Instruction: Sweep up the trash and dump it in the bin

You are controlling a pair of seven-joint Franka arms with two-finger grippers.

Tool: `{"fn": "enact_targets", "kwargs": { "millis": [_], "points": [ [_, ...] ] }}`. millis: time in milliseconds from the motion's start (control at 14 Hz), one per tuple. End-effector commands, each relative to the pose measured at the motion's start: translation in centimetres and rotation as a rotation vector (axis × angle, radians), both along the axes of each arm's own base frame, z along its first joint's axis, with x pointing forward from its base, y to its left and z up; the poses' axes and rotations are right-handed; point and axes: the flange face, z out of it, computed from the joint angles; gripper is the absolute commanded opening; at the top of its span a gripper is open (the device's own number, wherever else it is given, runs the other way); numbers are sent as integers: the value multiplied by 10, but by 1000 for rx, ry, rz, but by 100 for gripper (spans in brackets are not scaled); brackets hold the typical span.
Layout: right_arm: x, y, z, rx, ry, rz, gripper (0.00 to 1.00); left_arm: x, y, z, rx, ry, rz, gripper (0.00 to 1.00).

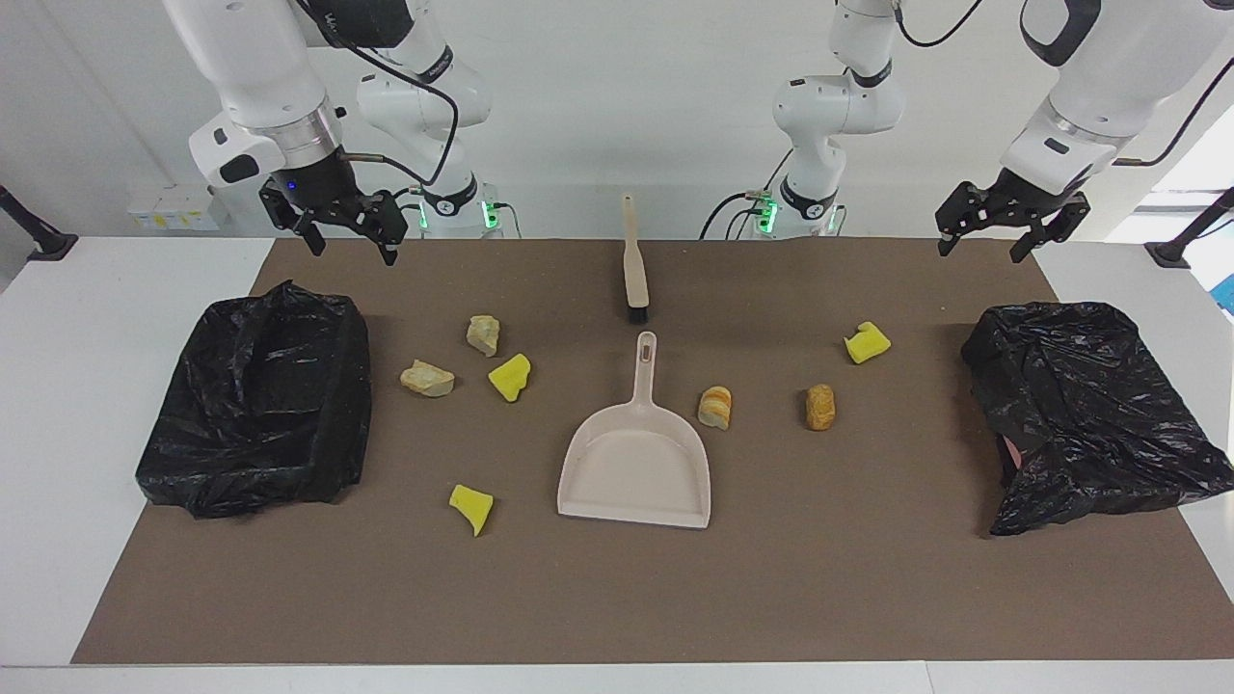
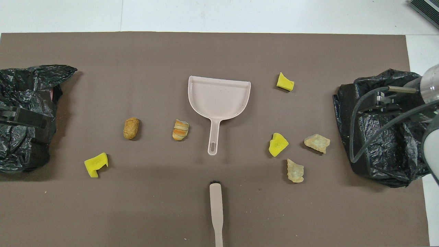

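Facing view puts you at the very start: nothing is swept yet, and all 7 pieces of trash [image 1: 510, 376] lie loose on the brown mat [image 1: 868, 578]. Both tools are untouched. The dustpan [image 1: 634, 467] sits mid-mat, handle at 12 o'clock toward the robots, and the brush [image 1: 633, 260] lies just past that handle's end.

Your left gripper [image 1: 989, 229] hangs empty with fingers spread above the mat corner at the left arm's end. Your right gripper [image 1: 333, 217] hangs likewise, spread and empty, at the other corner.

Next, I'd judge you need 1 gripper on the brush and 1 on the dustpan handle.

From the pan, 4 pieces lie toward the right arm's end and 3 toward the left arm's. A black-bagged bin [image 1: 255, 400] stands at each end; the second bin [image 1: 1089, 410] slumps. Nothing blocks either handle.
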Motion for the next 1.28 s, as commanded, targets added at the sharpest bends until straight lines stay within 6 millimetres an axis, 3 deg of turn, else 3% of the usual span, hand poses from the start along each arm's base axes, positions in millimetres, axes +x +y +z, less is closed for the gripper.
{"fn": "enact_targets", "kwargs": {
  "millis": [0,214,569,783,1210],
  "points": [
    [-4,-4,0,25,-10,12,100,-10,-18,0,-28,18,-34,100],
    [-4,-4,0,25,-10,14,100,-26,-61,-4,-54,24,-98,100],
    [-4,-6,-1,24,-9,18,100,-62,-179,-27,-46,18,-89,100],
    [-2,-9,-1,24,-23,22,100,-102,-237,-50,-35,27,-85,100],
    [-4,-2,0,23,-20,32,100,-199,-296,-120,8,64,-103,100]
  ]
}}
